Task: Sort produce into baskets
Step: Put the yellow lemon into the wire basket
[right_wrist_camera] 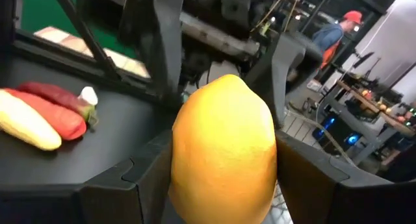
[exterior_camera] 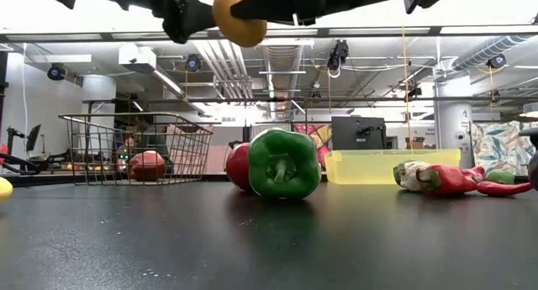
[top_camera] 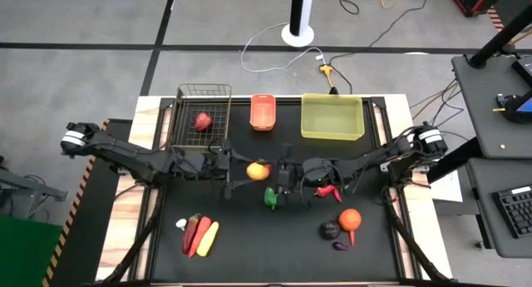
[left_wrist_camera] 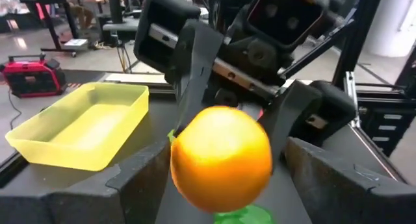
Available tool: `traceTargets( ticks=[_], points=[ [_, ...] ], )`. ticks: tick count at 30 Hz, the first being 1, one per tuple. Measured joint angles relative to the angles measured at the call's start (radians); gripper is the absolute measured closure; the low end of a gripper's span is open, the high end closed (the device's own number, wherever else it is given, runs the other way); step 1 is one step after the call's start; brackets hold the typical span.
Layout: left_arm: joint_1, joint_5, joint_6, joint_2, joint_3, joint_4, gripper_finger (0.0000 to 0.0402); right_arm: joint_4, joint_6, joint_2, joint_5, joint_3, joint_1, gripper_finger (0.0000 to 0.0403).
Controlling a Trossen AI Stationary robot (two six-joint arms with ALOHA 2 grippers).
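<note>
A yellow-orange lemon hangs in the air over the table's middle, between my two grippers. My right gripper comes from the right and is shut on it. My left gripper comes from the left, open, with a finger on either side of the same lemon. A red apple lies in the dark wire basket. The orange basket and the yellow bin stand beside it at the far edge. A green pepper lies on the mat below the grippers. My right gripper pinches the lemon between its two fingers, one on each side of its middle. The fingers come level from the table's right side. The lemon is lifted well clear of the table.
A red chilli lies right of the pepper. An orange and a dark eggplant sit at the near right. A red chilli, a carrot and a yellow piece lie together at the near left.
</note>
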Motion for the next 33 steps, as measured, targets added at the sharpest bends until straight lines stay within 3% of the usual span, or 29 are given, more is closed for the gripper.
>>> traceTargets(
  ticks=[5, 12, 17, 25, 33],
  points=[
    [0.004, -0.002, 0.032, 0.046, -0.001, 0.076, 0.0135, -0.003, -0.010, -0.004, 0.000, 0.000, 0.000, 0.0177],
    [0.004, -0.010, 0.036, 0.046, 0.000, 0.082, 0.0220, -0.004, -0.005, -0.004, 0.003, 0.000, 0.000, 0.0177],
    [0.004, -0.025, 0.027, 0.043, 0.000, 0.078, 0.0221, -0.003, 0.015, -0.004, 0.002, 0.000, 0.000, 0.0169],
    [0.015, -0.061, -0.001, 0.032, 0.000, 0.062, 0.0221, -0.010, 0.097, -0.004, 0.014, 0.000, -0.013, 0.0100],
    [0.045, -0.131, -0.073, -0.048, 0.000, -0.053, 0.0221, -0.054, 0.097, -0.050, 0.179, 0.000, -0.014, 0.0062]
  ],
)
